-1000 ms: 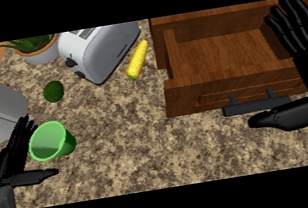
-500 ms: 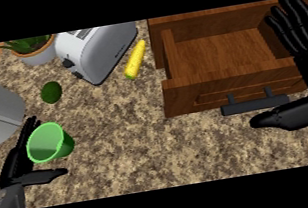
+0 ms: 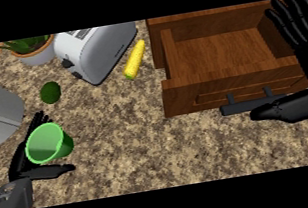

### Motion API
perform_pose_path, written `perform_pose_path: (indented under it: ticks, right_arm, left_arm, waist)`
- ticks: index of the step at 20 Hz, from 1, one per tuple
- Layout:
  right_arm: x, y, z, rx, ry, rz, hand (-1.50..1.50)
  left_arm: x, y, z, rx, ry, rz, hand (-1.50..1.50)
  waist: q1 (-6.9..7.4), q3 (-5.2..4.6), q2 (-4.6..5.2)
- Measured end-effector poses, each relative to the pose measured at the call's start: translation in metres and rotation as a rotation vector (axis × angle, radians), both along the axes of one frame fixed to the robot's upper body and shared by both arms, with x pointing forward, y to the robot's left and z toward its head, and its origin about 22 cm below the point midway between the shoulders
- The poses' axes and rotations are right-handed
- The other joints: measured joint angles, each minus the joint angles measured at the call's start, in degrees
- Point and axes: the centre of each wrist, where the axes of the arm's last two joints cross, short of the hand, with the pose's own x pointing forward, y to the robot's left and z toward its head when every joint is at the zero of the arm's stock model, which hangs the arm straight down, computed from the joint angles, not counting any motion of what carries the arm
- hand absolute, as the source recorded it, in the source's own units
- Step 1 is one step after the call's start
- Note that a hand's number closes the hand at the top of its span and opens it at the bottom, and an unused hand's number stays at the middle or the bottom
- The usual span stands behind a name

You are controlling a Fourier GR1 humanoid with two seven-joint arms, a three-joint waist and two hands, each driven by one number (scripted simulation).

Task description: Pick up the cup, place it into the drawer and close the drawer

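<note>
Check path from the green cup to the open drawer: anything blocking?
Nothing visible blocks it. The cup sits by the left hand, and bare counter lies between it and the drawer. The corn and toaster lie farther back.

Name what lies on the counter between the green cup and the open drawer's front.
In the head view, nothing: only bare speckled counter separates the green cup from the drawer front.

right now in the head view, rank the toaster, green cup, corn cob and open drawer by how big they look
1. open drawer
2. toaster
3. green cup, though it sits nearer the camera by the left hand, so this is unsure against the corn
4. corn cob, long but thin
</note>
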Motion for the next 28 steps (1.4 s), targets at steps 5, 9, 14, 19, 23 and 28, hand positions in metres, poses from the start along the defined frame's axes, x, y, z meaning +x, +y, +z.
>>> perform_pose_path:
  ticks: [5, 9, 14, 19, 23, 28]
  right_arm:
    - [-0.001, -0.007, 0.001, -0.007, 0.001, 0.005, -1.5]
    - [0.001, -0.006, -0.002, -0.013, 0.005, -0.005, -1.5]
    - [0.002, -0.008, -0.002, -0.019, 0.006, 0.0, -1.5]
    - [0.002, -0.01, -0.001, -0.014, 0.007, -0.009, -1.5]
    - [-0.001, -0.013, -0.001, -0.011, 0.014, -0.015, -1.5]
    - [-0.001, -0.018, -0.004, -0.018, 0.016, -0.025, -1.5]
  left_arm:
    - [0.002, -0.008, -0.003, -0.051, 0.017, -0.042, 1.5]
    - [0.01, -0.025, -0.004, -0.077, -0.035, -0.072, 1.5]
    - [0.018, -0.029, 0.001, 0.004, -0.161, 0.011, 1.5]
    - [0.018, -0.058, -0.011, 0.047, -0.229, 0.204, 1.5]
    - [0.033, -0.086, -0.008, -0.032, -0.294, 0.282, 1.5]
    - [0.061, -0.109, 0.012, -0.112, -0.377, 0.21, 1.5]
  waist:
    - [-0.19, -0.02, 0.0]
    - [0.15, -0.02, -0.01]
    - [0.02, 0.0, 0.05]
    - [0.31, 0.08, -0.12]
    - [0.59, 0.17, -0.38]
    - [1.11, 0.29, -0.66]
